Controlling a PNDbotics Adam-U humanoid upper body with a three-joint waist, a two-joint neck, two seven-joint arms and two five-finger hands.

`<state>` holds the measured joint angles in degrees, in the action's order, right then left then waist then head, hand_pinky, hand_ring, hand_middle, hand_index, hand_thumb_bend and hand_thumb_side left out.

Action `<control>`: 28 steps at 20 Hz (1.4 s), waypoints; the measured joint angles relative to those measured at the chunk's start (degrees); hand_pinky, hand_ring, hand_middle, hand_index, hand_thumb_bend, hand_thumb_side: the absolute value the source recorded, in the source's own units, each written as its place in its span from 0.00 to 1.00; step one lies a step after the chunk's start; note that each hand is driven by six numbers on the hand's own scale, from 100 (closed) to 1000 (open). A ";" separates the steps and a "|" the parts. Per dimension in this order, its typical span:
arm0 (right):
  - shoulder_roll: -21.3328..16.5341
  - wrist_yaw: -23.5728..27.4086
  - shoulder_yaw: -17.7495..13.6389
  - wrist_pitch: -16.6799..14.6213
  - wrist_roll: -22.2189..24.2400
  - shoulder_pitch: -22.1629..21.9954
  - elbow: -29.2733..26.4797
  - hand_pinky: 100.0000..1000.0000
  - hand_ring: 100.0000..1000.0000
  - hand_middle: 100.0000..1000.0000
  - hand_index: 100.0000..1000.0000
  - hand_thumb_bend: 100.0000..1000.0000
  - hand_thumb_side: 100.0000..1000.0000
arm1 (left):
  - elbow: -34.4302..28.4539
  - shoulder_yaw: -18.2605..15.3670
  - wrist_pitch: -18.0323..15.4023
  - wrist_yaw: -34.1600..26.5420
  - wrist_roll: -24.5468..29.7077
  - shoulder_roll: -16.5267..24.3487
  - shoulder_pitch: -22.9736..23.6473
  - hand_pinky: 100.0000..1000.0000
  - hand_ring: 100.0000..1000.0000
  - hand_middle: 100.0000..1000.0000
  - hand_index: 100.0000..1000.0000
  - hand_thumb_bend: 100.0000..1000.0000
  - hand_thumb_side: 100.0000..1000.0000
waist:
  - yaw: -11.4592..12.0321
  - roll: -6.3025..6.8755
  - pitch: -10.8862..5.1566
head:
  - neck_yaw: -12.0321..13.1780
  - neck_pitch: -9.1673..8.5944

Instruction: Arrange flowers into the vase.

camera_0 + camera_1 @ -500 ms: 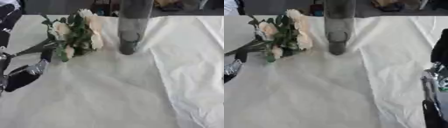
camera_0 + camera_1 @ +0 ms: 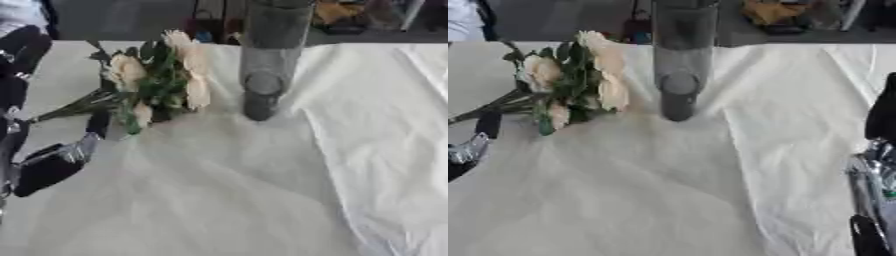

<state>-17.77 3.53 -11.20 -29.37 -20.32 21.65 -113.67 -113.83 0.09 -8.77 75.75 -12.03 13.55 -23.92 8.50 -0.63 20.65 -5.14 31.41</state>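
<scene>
A bunch of cream roses with green leaves point(image 2: 159, 80) lies on its side on the white cloth, left of centre, with its stems point(image 2: 72, 107) pointing left. A tall grey translucent vase point(image 2: 267, 65) stands upright just right of the blooms, apart from them. My left hand point(image 2: 51, 167) is at the lower left, open, and its black fingertip point(image 2: 98, 123) reaches up just below the stems; I cannot tell whether it touches them. My right hand point(image 2: 875, 175) rests at the right edge, open, with fingers up, far from the flowers.
A creased white cloth point(image 2: 262, 190) covers the table; a fold runs down its right side. My left arm's black parts point(image 2: 17, 55) stand along the left edge. Dark clutter lies beyond the table's far edge point(image 2: 780, 20).
The whole picture has shifted slightly downward. My left hand's fingertip has not moved. Flowers, vase and right hand have not moved.
</scene>
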 measured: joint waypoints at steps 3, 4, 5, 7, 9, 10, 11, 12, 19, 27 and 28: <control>-0.16 0.00 0.01 0.04 0.04 -0.04 0.00 0.79 0.80 0.68 0.87 0.00 1.00 | 0.00 0.38 1.12 -0.64 1.12 2.14 1.07 0.69 0.84 0.86 0.98 0.31 0.81 | -0.14 0.32 0.00 | 0.34 -0.30; -0.18 0.00 0.02 0.06 0.06 -0.06 0.00 0.79 0.80 0.68 0.87 0.00 1.00 | 0.00 0.53 1.61 -1.17 1.62 2.93 1.55 0.69 0.84 0.86 0.98 0.30 0.81 | -0.20 0.40 0.00 | 0.45 -0.31; -0.20 0.00 0.02 0.09 0.09 -0.11 0.00 0.79 0.80 0.68 0.87 0.00 1.00 | 0.00 0.72 2.18 -1.83 2.23 3.75 2.03 0.69 0.84 0.87 0.98 0.29 0.81 | -0.24 0.50 0.00 | 0.51 -0.32; -0.24 0.00 0.03 0.12 0.12 -0.42 0.00 0.79 0.80 0.68 0.87 0.00 1.00 | 0.00 1.09 3.56 -3.91 3.87 5.61 2.92 0.69 0.85 0.87 0.98 0.26 0.82 | -0.27 0.65 0.00 | 0.57 -0.32; -0.26 0.00 0.04 0.15 0.15 -0.51 0.00 0.79 0.80 0.68 0.87 0.00 1.00 | 0.00 1.44 5.02 -6.66 6.07 7.45 3.53 0.69 0.85 0.87 0.99 0.24 0.82 | -0.31 0.80 0.00 | 0.70 -0.32; -0.27 0.00 0.05 0.16 0.16 -0.52 0.00 0.79 0.80 0.68 0.87 0.00 1.00 | 0.00 1.56 5.72 -7.97 7.32 8.47 3.82 0.70 0.86 0.88 0.99 0.22 0.83 | -0.36 0.84 0.00 | 0.77 -0.32; -0.28 0.00 0.07 0.17 0.17 -0.53 0.00 0.79 0.80 0.68 0.87 0.00 1.00 | 0.00 1.74 6.39 -9.07 8.70 9.61 4.11 0.70 0.86 0.89 0.99 0.22 0.83 | -0.41 0.85 0.00 | 0.84 -0.31; -0.29 0.00 0.10 0.17 0.17 -0.54 0.00 0.79 0.80 0.68 0.87 0.00 1.00 | 0.00 1.80 7.01 -9.98 10.16 10.77 4.39 0.71 0.87 0.89 0.99 0.21 0.83 | -0.51 0.83 0.00 | 0.95 -0.30; -0.31 0.00 0.32 0.06 0.28 -1.03 0.00 0.79 0.80 0.68 0.87 0.00 1.00 | 0.00 2.60 10.17 -12.96 18.37 18.07 4.74 0.73 0.88 0.89 0.99 0.19 0.84 | -1.00 0.67 0.00 | 1.54 -0.28; -0.29 0.00 0.53 0.08 0.74 -1.54 0.00 0.79 0.80 0.68 0.87 0.00 1.00 | 0.00 4.22 11.76 -14.04 24.89 24.90 3.63 0.75 0.89 0.91 1.00 0.18 0.85 | -1.58 0.39 0.00 | 2.59 -0.50; -0.29 0.00 0.64 0.06 0.78 -1.54 0.00 0.79 0.80 0.68 0.87 0.00 1.00 | 0.00 4.30 11.97 -14.32 25.46 25.49 3.45 0.75 0.89 0.91 1.00 0.18 0.86 | -1.73 0.35 0.00 | 2.75 -0.58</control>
<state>-18.06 3.53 -10.56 -29.31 -19.53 20.10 -113.67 -113.83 4.39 3.19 61.44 13.43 39.04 -20.47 6.77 -0.28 20.66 -2.39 30.83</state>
